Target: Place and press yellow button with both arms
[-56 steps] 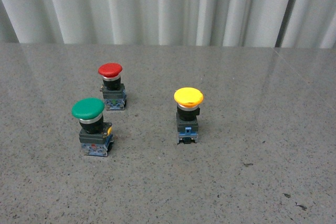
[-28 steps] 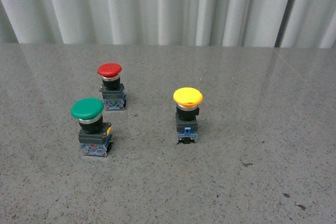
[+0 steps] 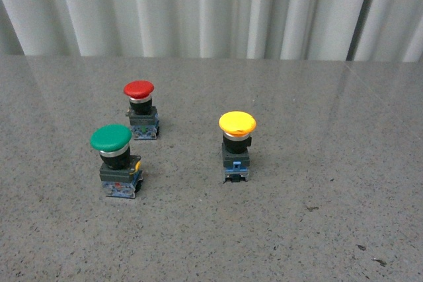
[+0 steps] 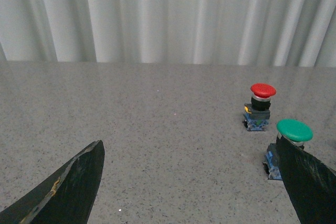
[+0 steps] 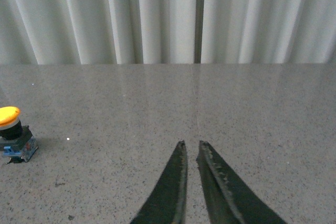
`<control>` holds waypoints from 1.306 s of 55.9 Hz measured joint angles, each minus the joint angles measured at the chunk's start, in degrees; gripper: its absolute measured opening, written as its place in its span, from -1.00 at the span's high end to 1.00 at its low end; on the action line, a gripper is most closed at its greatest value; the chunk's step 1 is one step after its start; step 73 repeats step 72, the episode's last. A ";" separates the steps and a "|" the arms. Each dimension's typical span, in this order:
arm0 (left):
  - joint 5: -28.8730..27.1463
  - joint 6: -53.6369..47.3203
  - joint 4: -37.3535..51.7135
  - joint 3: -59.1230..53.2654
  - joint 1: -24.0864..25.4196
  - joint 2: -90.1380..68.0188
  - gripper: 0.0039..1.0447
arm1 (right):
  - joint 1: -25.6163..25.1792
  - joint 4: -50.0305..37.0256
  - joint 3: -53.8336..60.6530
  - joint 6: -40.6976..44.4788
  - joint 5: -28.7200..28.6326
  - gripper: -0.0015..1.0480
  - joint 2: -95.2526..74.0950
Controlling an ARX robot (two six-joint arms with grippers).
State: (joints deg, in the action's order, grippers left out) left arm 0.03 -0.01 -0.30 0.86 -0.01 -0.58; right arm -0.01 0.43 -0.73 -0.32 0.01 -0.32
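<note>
The yellow button [image 3: 236,144] stands upright on the grey table, right of centre in the front view, with a yellow cap, black body and blue-grey base. It also shows at the edge of the right wrist view [image 5: 11,132], far off to the side of my right gripper [image 5: 190,143], which is shut and empty above bare table. My left gripper [image 4: 191,148] is open and empty; one finger [image 4: 307,177] overlaps the green button. Neither arm shows in the front view.
A green-capped button [image 3: 116,160] stands at the left front and a red-capped button [image 3: 141,108] behind it; both show in the left wrist view, green [image 4: 291,140] and red [image 4: 260,106]. White curtains [image 3: 198,8] hang behind the table's far edge.
</note>
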 joint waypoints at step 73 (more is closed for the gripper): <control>-0.04 0.00 0.07 0.00 0.00 0.00 -0.88 | 0.00 -0.15 0.00 -0.02 -0.04 -0.87 0.07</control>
